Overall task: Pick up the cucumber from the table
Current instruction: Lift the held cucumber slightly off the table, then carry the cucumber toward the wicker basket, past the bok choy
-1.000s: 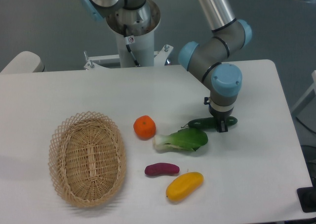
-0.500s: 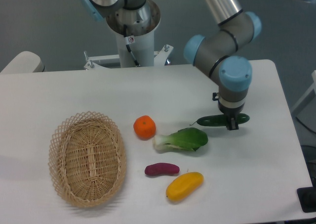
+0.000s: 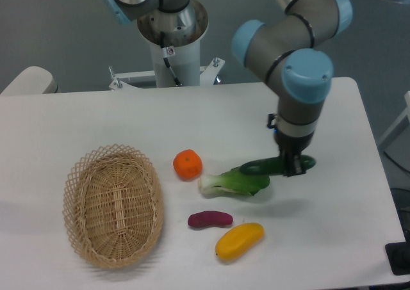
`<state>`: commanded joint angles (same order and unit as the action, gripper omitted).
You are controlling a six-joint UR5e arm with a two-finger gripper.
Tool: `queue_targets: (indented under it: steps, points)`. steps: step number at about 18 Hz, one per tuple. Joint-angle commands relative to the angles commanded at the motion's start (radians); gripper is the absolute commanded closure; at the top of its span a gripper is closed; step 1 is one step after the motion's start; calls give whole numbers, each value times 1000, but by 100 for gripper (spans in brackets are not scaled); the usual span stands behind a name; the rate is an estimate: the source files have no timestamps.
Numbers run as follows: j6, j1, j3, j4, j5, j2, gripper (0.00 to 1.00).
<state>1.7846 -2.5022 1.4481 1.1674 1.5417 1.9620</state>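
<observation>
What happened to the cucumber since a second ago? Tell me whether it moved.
Yes. The cucumber, held in the gripper, has risen off the table and now hangs higher over the bok choy.

The gripper (image 3: pixel 291 165) has risen with the cucumber (image 3: pixel 277 166) clamped in it, so the cucumber now hangs above the worktop (image 3: pixel 333 226), its shadow below; its left end now overlaps the bok choy (image 3: pixel 234 182) in the view
</observation>
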Motion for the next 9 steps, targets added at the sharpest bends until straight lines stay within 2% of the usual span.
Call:
queue_targets:
  steps: [6,9]
  points:
    - [-253,112,-9,-8,-14,-5,69]
    - [-321,149,-9,-23,-21,-5,69]
